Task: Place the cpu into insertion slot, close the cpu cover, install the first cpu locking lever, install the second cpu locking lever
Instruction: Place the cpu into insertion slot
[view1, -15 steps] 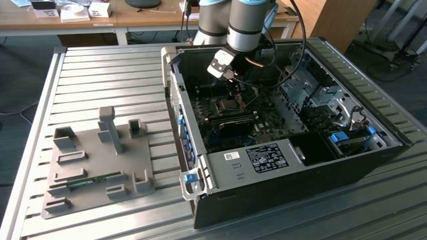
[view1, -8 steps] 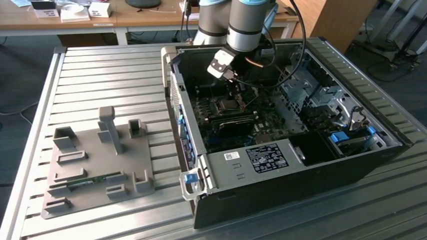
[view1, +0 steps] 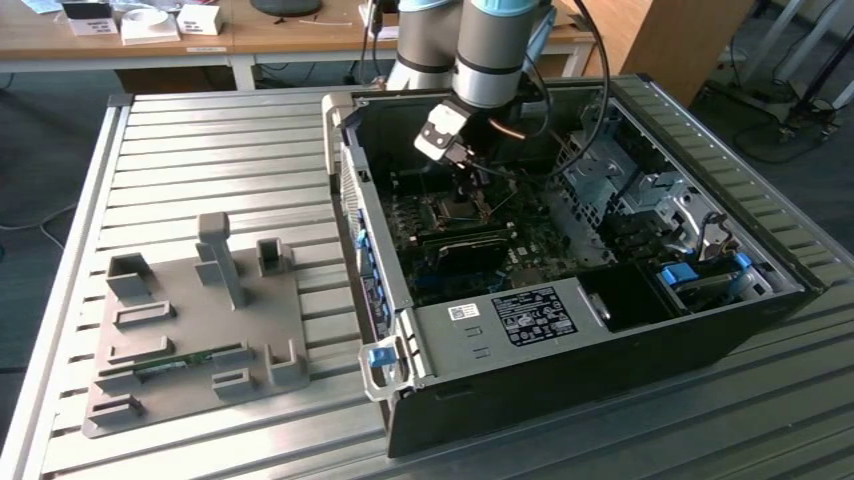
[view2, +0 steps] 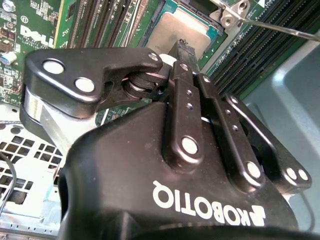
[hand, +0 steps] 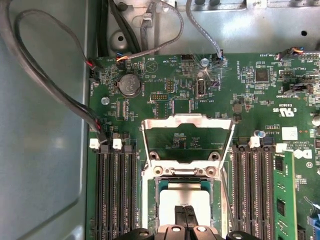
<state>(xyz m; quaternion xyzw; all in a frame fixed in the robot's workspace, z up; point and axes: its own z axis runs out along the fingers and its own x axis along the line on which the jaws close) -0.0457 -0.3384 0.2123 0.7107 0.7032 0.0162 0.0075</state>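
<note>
On motherboard (hand: 165, 75), cpu (hand: 170, 202) beneath jaws

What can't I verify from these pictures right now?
First wrist view: the gripper hides part of the cpu.
Second wrist view: the gripper's fingers cover the lower edge of the insertion slot.
Exterior view: the insertion slot is too small to judge seating.
</note>
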